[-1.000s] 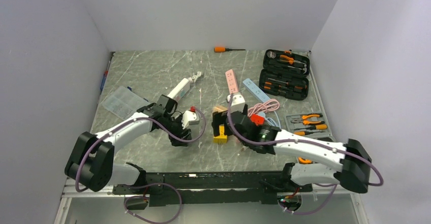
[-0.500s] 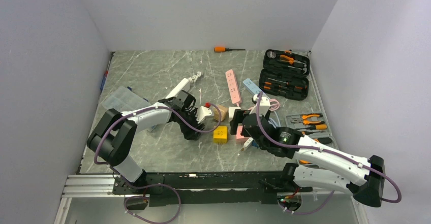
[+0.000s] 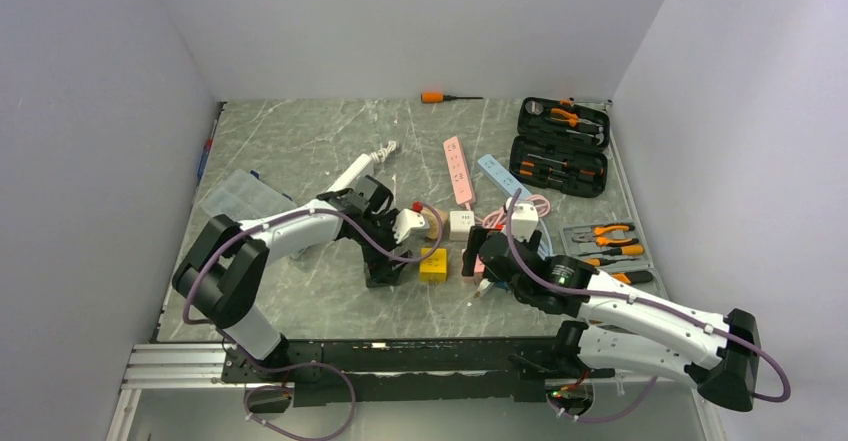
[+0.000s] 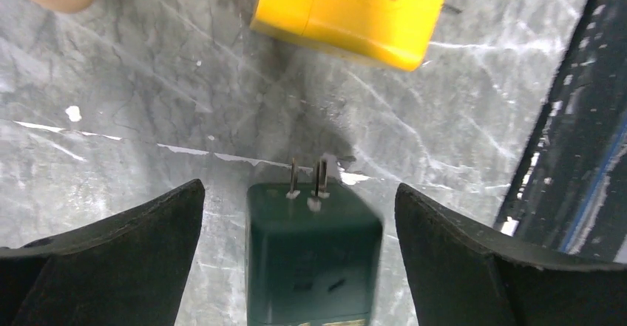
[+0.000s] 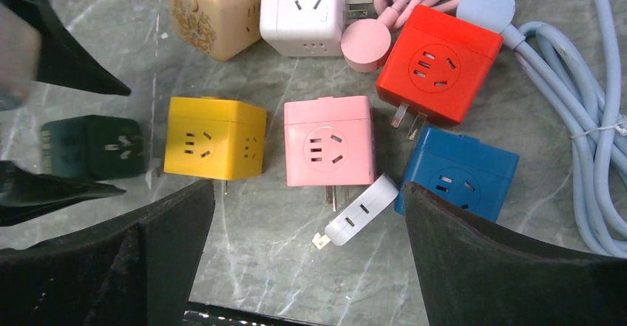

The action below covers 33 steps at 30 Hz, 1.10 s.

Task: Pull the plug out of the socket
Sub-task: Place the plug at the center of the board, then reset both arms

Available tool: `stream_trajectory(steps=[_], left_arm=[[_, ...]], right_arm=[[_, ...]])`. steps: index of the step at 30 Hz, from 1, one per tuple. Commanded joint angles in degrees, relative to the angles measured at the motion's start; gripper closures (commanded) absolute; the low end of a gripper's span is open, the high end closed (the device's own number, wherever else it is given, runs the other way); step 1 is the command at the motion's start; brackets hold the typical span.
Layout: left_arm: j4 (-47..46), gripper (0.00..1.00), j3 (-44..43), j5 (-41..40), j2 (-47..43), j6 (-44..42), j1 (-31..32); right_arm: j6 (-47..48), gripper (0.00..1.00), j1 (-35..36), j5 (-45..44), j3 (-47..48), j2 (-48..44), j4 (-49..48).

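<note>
Dark green cube plug (image 4: 310, 259), formerly seated in yellow cube socket (image 4: 355, 8), is parted.
Bare prongs (image 4: 307, 178) are shown by both wrists; left gripper (image 4: 299, 191), right gripper (image 5: 309, 187) spread wide, empty.

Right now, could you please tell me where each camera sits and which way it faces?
Top external: fixed above and behind the bases, facing down across the grey marble table; left arm and right arm show whole.
Left wrist: on the left arm, facing down at the dark green cube adapter, flanked by the open left gripper.
Right wrist: on the right arm, facing down at the pink cube adapter, framed by the open right gripper.
Shared: both wrist views catch the yellow cube adapter and the green one.
</note>
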<state>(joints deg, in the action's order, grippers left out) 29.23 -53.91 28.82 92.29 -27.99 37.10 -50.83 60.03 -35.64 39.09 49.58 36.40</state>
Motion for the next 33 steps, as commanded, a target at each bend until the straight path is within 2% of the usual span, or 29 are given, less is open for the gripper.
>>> stream_trajectory(steps=[1,4,8,13,20,27,33], left_arm=[[5.5,0.01,-5.55,5.43,-6.01,-1.65,0.09],[11.03,0.01,-9.74,5.35,-9.21,-2.27,-0.03],[20.4,0.01,-19.53,3.11,-10.72,-1.1,-1.3],[27.42,0.01,-27.26,0.8,-10.49,0.27,-5.77],[28.42,0.01,-26.79,4.25,-10.76,4.03,-17.78],[29.14,0.01,-26.03,4.28,-10.51,4.75,-27.41],[27.3,0.01,-24.19,4.1,-11.87,4.7,-34.11]], right_arm=[[1.03,0.01,-0.08,-0.83,3.71,1.6,0.62],[2.07,0.0,-0.08,-1.0,4.35,2.07,0.03],[3.36,0.0,-0.08,-1.34,5.27,2.64,-0.41],[6.24,0.0,-0.26,-1.41,6.87,4.21,-1.2],[12.11,0.0,-4.56,2.96,7.74,5.29,-6.36],[15.43,0.0,-16.54,14.89,6.29,4.2,-13.09],[14.73,0.0,-25.27,20.29,5.65,4.6,-14.42]])
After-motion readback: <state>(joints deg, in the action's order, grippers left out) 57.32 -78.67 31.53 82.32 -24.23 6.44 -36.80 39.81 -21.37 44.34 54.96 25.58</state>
